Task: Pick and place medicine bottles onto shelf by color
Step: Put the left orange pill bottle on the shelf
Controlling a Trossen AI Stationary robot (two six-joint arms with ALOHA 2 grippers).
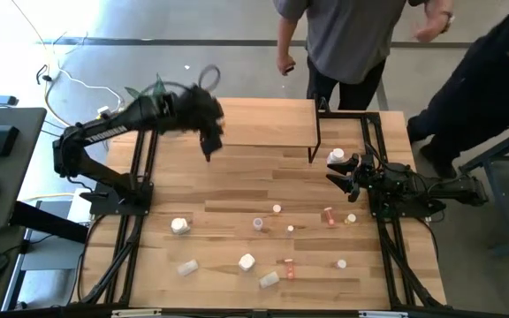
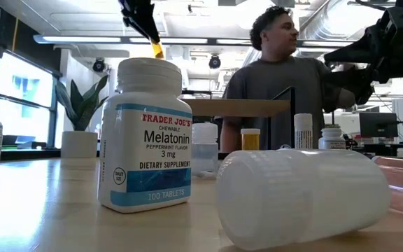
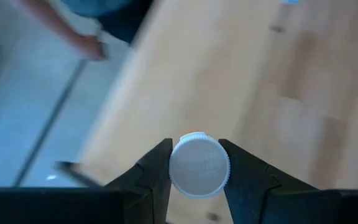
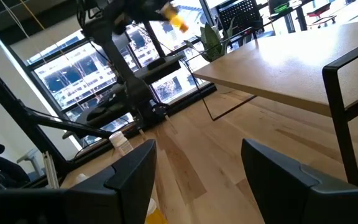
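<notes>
My left gripper (image 1: 208,143) is raised above the table's far left part, beside the left end of the shelf (image 1: 263,124), and is shut on a small orange medicine bottle (image 4: 178,22) with a white cap (image 3: 199,165). Several other medicine bottles, white, orange and pinkish, stand or lie on the tabletop's near half (image 1: 246,261). My right gripper (image 1: 347,173) rests at the table's right side, open, with nothing between its fingers (image 4: 197,174). A white bottle (image 1: 336,156) stands just beyond it. My left gripper pinches the bottle's white cap (image 3: 199,165) by its ribbed sides between the two fingers (image 3: 157,171). The fingers slant downward and the bottle lies along them, its orange end (image 2: 157,50) sticking out past the fingertips. The bottle is lifted clear of table and shelf.
The shelf (image 4: 278,62) stands on thin black legs at the table's far middle. People stand just beyond the far edge (image 1: 347,40). In the low view a Melatonin bottle (image 2: 145,136) stands close to the camera and a white bottle (image 2: 303,196) lies on its side there.
</notes>
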